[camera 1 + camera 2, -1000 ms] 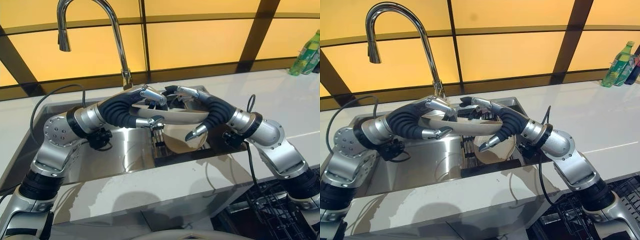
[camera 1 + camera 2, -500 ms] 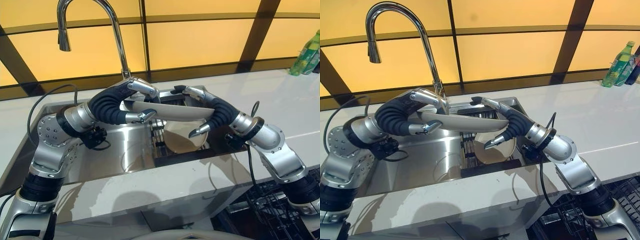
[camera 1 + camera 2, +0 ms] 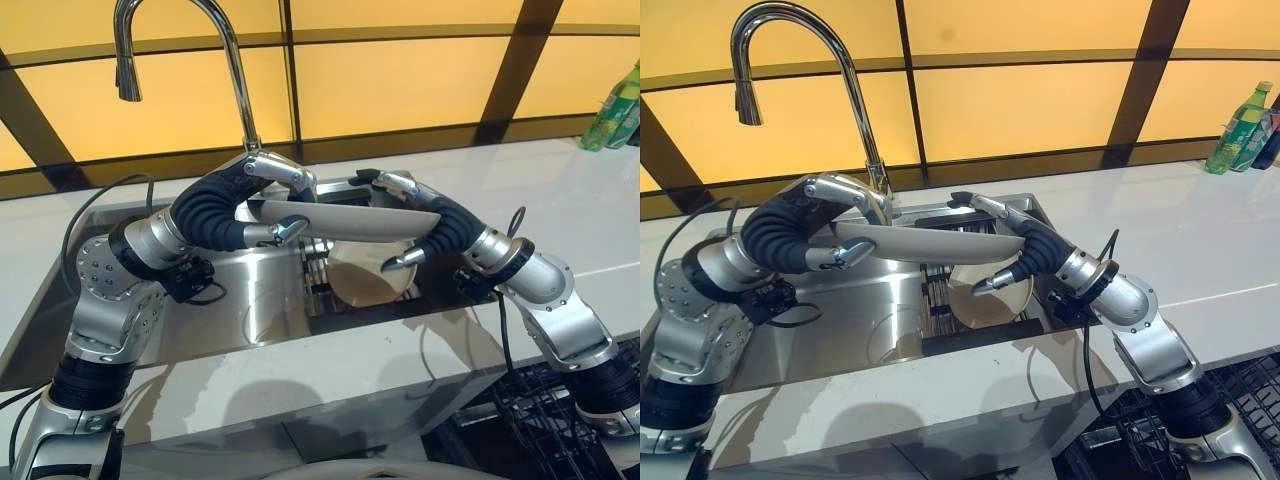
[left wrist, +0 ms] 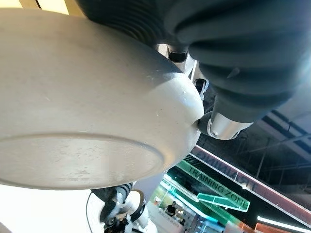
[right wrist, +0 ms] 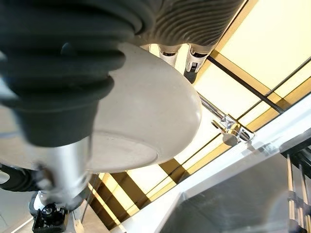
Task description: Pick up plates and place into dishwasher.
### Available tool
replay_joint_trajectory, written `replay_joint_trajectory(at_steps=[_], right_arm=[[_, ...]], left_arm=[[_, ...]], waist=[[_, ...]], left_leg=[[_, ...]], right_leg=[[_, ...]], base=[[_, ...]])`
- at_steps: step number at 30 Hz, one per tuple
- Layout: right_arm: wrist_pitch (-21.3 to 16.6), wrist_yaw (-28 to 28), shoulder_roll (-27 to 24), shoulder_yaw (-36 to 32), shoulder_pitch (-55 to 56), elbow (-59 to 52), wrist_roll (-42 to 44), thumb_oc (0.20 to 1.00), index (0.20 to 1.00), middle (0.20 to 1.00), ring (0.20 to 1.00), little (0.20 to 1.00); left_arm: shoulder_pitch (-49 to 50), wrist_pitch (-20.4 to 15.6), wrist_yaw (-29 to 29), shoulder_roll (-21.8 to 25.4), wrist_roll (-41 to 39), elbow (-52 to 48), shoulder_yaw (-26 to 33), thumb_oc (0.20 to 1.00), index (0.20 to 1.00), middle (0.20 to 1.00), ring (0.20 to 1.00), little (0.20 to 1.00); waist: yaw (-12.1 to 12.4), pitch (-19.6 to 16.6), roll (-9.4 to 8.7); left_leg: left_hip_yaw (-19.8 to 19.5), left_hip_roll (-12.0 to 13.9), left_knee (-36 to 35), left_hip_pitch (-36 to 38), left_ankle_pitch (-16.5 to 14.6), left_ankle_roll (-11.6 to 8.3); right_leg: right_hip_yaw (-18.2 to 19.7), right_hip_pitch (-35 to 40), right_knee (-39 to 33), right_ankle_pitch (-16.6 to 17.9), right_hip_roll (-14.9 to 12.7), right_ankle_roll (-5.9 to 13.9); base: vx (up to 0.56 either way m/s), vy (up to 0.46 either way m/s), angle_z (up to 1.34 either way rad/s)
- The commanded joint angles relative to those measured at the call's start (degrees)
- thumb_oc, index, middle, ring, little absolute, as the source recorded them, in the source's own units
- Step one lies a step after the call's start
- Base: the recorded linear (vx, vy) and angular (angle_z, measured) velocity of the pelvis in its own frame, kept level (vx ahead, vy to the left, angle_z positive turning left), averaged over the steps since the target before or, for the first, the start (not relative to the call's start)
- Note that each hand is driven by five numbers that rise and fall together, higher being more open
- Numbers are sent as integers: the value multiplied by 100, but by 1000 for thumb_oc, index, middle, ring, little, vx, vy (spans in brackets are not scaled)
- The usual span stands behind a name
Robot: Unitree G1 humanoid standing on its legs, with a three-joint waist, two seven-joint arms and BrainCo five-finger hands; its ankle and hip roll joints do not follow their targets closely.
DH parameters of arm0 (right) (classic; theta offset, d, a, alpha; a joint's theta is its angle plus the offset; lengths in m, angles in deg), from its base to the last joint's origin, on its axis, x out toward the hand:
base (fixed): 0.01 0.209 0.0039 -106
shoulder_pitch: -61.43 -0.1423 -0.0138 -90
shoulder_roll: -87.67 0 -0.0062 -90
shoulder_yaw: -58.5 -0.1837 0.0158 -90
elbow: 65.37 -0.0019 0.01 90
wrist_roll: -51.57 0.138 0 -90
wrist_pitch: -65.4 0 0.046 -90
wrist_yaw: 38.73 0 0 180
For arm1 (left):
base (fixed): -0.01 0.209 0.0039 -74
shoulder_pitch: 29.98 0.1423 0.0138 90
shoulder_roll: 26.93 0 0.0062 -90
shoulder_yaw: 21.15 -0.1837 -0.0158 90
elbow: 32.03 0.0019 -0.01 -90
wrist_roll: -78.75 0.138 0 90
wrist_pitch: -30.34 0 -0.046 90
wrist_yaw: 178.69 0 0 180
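The left hand clamps one plate above the sink.

Left hand grips the plate at its left rim, fingers curled over the top edge and thumb pressed beneath; right hand is open around the opposite rim, fingers and thumb standing off it. Between them the plate hangs roughly level, its underside showing pale and round in both wrist views, clear of the sink and of a second plate lying in the basin directly below. A faucet rises just behind the left hand. The dishwasher rack lies low at the robot's right, below the counter, so the right hand is nearer to it; I judge the carry must swing rightward and down, long axis kept between the palms.
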Motion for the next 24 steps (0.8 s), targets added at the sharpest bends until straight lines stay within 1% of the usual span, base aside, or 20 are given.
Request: replay_joint_trajectory(at_steps=[1, 19, 22, 23, 24], right_arm=[[-381, 188, 282, 101, -332, -154, 327, 200, 200, 200, 200, 200], [-476, 497, 629, 61, -205, -122, 479, 200, 200, 200, 200, 200], [-535, 653, 730, 35, -162, -112, 446, 200, 200, 200, 200, 200], [-555, 700, 755, 25, -160, -97, 417, 200, 200, 200, 200, 200], [-589, 725, 768, 9, -149, -78, 407, 200, 200, 200, 200, 200]], left_arm=[[-227, -106, -218, 51, -398, 48, -75, 200, 200, 200, 200, 200], [-208, -32, -250, -91, -392, 84, -89, 200, 200, 200, 200, 200], [-152, 135, -418, -166, -297, 98, -86, 200, 200, 200, 200, 200], [-138, 204, -559, -187, -188, 117, -83, 297, 297, 297, 297, 297], [-116, 239, -682, -197, -116, 151, -83, 645, 645, 645, 645, 645]], waist=[[-89, -303, -251], [-125, -314, -238], [-145, -300, -226], [-149, -297, -223], [-153, -293, -220]], left_leg=[[-269, -48, 18, -588, 139, -22], [-168, -4, 16, -588, 141, -27], [-128, 21, 28, -582, 138, -38], [-121, 26, 30, -581, 136, -39], [-117, 30, 35, -581, 135, -42]], right_leg=[[-46, 130, 418, -622, -672, 570], [-33, 111, 364, -600, -623, 537], [-29, 108, 355, -592, -614, 531], [-27, 108, 353, -590, -611, 529], [-26, 108, 351, -589, -606, 528]], base=[[0, 0, 0], [0, 0, 0], [-19, -23, -1], [0, 0, 0], [0, 0, 0]])
